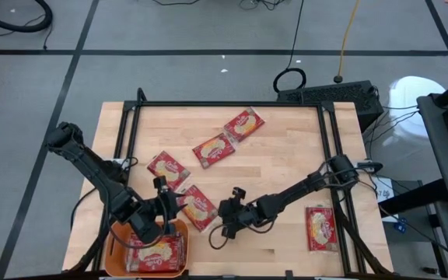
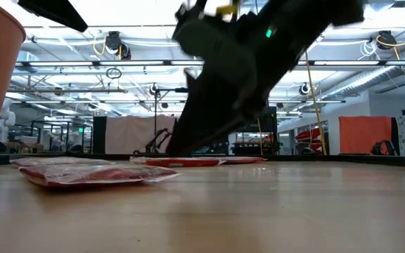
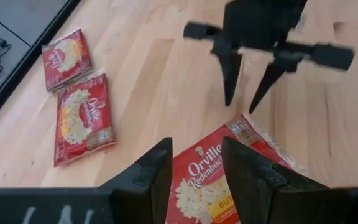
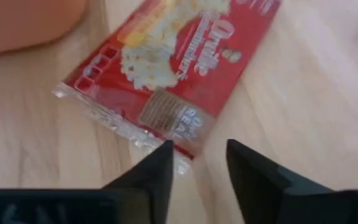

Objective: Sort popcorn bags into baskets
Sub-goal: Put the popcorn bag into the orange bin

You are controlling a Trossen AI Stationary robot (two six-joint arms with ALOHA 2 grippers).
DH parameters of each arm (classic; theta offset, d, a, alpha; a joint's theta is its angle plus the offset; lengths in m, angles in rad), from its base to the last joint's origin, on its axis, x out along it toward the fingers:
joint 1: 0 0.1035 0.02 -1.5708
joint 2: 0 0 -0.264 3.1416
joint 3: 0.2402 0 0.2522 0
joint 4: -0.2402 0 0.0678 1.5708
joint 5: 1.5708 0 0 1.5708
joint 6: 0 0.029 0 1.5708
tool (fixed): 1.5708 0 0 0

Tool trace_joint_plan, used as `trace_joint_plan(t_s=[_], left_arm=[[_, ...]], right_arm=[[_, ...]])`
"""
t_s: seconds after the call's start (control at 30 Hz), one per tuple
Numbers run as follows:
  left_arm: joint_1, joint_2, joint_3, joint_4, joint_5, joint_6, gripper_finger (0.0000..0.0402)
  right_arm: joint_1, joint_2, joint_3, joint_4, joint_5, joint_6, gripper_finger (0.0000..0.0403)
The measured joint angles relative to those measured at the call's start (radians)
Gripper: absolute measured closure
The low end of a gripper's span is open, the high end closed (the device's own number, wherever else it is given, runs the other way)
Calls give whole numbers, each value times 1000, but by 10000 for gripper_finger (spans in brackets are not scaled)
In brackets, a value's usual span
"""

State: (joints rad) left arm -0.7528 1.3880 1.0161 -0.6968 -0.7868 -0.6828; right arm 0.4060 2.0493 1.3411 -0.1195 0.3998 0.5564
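Note:
The orange basket (image 1: pixel 112 247) stands at the table's near left corner with red popcorn bags (image 1: pixel 159 253) lying in it. Another popcorn bag (image 1: pixel 197 207) lies flat on the wood just right of the basket. My left gripper (image 1: pixel 165 224) hovers open over the basket's far right corner, facing that bag (image 3: pixel 211 182). My right gripper (image 1: pixel 225 219) is open just right of the bag, fingertips above its clear sealed end (image 4: pixel 143 135). Several more bags (image 1: pixel 214 149) lie flat around the table.
Loose bags lie at the left middle (image 1: pixel 168 167), far middle (image 1: pixel 244 124) and near right (image 1: pixel 320 228). A black frame (image 1: pixel 232 104) runs round the table's edges. The two grippers face each other closely across the bag (image 3: pixel 247 93). Bare wood lies at the near middle.

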Motion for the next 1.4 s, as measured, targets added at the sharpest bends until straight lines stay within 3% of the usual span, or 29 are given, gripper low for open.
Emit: trace_joint_plan(t_s=[0.2, 0.33, 0.47, 0.67, 0.73, 0.9, 1.13, 1.4], left_arm=[[0, 0, 0, 1, 0, -1, 256], [1, 0, 0, 1, -1, -1, 256], [2, 0, 0, 0, -1, 4, 256], [2, 0, 0, -2, -7, 5, 256], [2, 0, 0, -3, -7, 7, 256], [12, 0, 0, -9, -11, 19, 256], [66, 0, 0, -4, -7, 45, 256], [160, 0, 0, 4, 173, 172, 256]], right_arm=[[-18, 72, -9, 146, -55, -23, 199], [-24, 102, -8, 167, -57, -26, 192], [-24, 114, -8, 165, -25, -27, 233], [-25, 116, -9, 154, 24, -47, 370], [-26, 116, -9, 157, 27, -65, 392], [-18, 104, -11, 149, 84, -113, 398], [8, 40, -14, 142, 256, -230, 402], [33, 2, -13, 162, 385, -446, 403]])
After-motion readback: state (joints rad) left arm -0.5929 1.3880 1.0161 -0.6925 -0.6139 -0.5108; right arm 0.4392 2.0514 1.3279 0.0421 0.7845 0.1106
